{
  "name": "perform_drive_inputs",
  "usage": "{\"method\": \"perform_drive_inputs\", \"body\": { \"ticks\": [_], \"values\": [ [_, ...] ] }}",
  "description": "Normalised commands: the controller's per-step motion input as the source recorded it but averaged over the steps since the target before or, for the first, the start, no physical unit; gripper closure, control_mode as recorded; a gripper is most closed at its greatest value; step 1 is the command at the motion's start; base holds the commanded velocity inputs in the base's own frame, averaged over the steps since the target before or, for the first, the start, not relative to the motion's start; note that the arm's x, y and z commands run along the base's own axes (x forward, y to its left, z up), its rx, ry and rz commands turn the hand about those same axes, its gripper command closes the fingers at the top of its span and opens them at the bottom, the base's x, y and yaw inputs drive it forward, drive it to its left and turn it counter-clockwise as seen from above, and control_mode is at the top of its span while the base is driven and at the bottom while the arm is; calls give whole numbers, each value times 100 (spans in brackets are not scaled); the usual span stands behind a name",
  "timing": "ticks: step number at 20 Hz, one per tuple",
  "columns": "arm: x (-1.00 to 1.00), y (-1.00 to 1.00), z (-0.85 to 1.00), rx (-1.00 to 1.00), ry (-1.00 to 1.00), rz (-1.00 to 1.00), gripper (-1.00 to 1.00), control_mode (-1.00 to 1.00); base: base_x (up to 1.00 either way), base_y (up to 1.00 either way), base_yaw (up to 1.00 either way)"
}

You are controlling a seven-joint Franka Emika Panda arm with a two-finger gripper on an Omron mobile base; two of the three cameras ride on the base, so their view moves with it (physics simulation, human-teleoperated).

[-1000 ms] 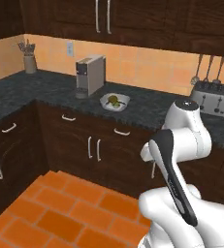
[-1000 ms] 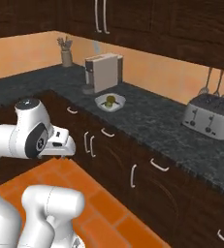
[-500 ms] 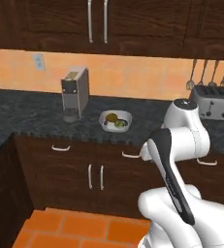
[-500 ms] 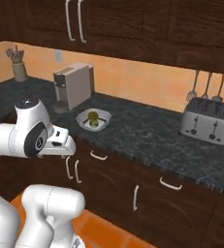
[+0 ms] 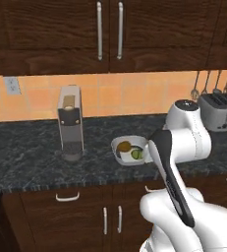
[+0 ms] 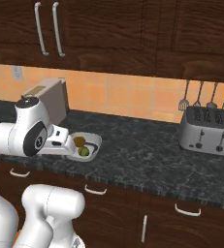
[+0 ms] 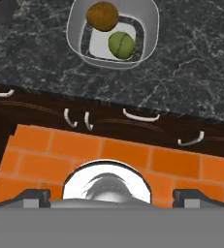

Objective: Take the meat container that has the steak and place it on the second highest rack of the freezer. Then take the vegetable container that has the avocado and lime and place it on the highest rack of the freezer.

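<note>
The vegetable container (image 7: 74, 30), a white rounded bowl, sits on the dark stone counter near its front edge. It holds the brownish avocado (image 7: 102, 15) and the green lime (image 7: 121, 44). The left base view shows the bowl (image 5: 116, 146) with avocado (image 5: 125, 146) and lime (image 5: 136, 154) just left of my arm. In the right base view the bowl (image 6: 95, 140), avocado (image 6: 79, 141) and lime (image 6: 84, 151) lie right beside my hand. My gripper (image 7: 112, 196) is open and holds nothing; it hangs in front of the counter, over the floor. The meat container, steak and freezer are out of view.
A coffee machine (image 5: 70, 123) stands on the counter (image 5: 26, 157) left of the bowl. A silver toaster (image 6: 205, 130) stands at the right, with utensils (image 6: 200, 99) hanging on the wall above it. Dark cabinets run above and below. Orange tile floor (image 7: 108, 150) lies below my hand.
The whole picture has shifted as the base moved: the counter now faces me squarely and closer, with the bowl right by my arm. My gripper has stayed open.
</note>
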Motion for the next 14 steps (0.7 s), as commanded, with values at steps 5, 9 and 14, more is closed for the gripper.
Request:
{"method": "perform_drive_inputs", "body": {
  "ticks": [5, 9, 14],
  "values": [
    [0, 0, 0, 0, 0, 0, -100, 100, 50, 2, -30],
    [87, 0, -32, 0, -7, -29, -100, -100, 0, 0, 0],
    [98, -11, -64, 5, -3, -12, -100, -100, 0, 0, 0]
  ]
}}
